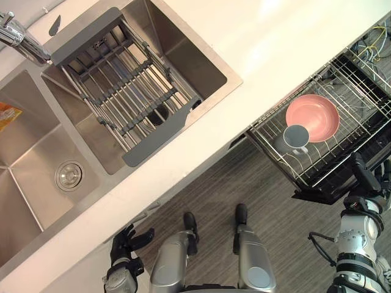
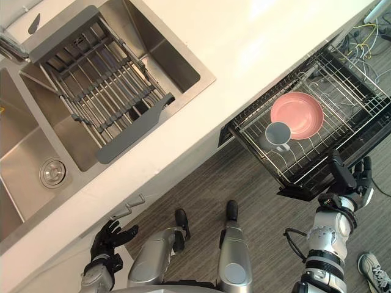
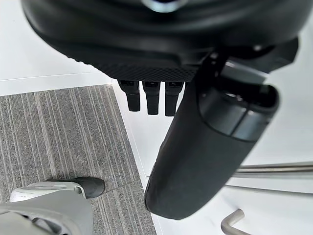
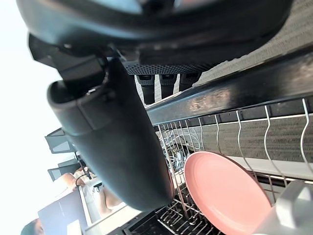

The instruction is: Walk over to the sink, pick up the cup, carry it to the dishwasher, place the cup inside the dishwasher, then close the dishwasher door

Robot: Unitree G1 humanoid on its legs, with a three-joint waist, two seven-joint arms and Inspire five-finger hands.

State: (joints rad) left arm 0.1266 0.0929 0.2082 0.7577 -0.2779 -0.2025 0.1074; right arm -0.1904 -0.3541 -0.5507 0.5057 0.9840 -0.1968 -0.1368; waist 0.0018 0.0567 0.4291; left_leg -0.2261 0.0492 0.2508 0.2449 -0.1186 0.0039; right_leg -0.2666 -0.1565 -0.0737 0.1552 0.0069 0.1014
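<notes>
Cup [image 1: 296,137] is a grey mug with a side handle and a plain matte wall. It sits mouth up in the wire basket [image 1: 273,126] of the open dishwasher [image 1: 319,194], at 3 o'clock in the head views. It touches a pink plate [image 1: 313,117], lying at the plate's 7 o'clock. No hand is on the cup. In the right wrist view the cup [image 4: 292,209] shows as a pale grey corner just beside the plate [image 4: 222,196]. Right hand [image 2: 349,178] is at 4 o'clock, by the dishwasher's black front edge. Its fingers [image 4: 161,84] are straight and apart from the thumb, holding nothing; contact with the edge can't be told. Left hand [image 1: 125,243] is at 7 o'clock, low beside the white cabinet front, fingers spread and relaxed, empty. Its wrist view shows the fingers [image 3: 152,100] straight, with a metal handle [image 3: 232,224] near. White desk [image 1: 275,43] runs on a diagonal from 7 to 1 o'clock. The steel sink [image 1: 36,152] is at 10 o'clock, with a drain [image 1: 69,176] in the basin. A grey drain rack [image 1: 125,91] spans the next basin and a faucet [image 1: 24,41] stands at 10 o'clock. The grey striped floor [image 1: 256,189] is at 5 o'clock.
</notes>
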